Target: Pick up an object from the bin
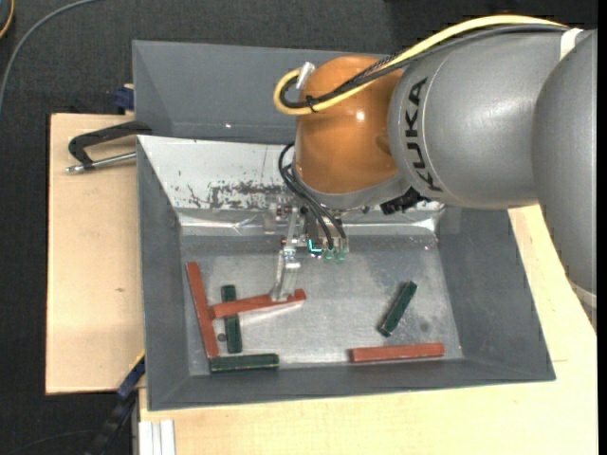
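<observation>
End effector (285, 287): low over the left-centre of the bin floor, tip at the right end of a slanted red bar; spread or pressed together, cannot tell.
Slanted red bar (254, 304): long, narrow, flat, reddish-brown; lying across the short dark green bar, right end slightly raised in view, left end against the long red bar.
Long red bar (199, 311): same kind, running along the left wall.
Short dark green bar (230, 330): underneath the slanted one.
Front dark green bar (245, 360): along the front wall.
Tilted dark green bar (397, 308): well apart, right side.
Right red bar (396, 353): by the front wall.
Bin (156, 282): grey metal.
</observation>
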`<state>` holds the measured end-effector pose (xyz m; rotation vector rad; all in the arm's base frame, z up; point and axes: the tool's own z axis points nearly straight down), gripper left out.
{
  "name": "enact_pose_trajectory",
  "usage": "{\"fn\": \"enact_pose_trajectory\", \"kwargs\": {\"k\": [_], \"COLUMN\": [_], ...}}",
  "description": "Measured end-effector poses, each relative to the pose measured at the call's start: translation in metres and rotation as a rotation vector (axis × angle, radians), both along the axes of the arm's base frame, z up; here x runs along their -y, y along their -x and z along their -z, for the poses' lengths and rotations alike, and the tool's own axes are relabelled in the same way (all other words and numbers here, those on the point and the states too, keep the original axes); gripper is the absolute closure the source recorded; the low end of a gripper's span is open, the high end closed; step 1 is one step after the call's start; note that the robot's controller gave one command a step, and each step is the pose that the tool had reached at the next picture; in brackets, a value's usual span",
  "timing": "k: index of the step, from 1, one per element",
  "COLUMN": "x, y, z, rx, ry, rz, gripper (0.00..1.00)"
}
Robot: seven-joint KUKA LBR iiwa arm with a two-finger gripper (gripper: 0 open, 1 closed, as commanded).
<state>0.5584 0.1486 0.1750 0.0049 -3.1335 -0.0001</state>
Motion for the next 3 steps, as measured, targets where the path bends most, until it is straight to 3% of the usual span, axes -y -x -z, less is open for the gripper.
{"fn": "enact_pose_trajectory", "kwargs": {"k": [1,2,3], "x": [0.042,0.040,0.032], "y": [0.018,0.016,0.046], "z": [0.108,0.104,-0.104], "rx": [0.000,0.008,0.022], "ry": [0.001,-0.002,-0.002], "rz": [-0.155,-0.155,-0.512], "gripper": [0.00,1.00,1.00]}}
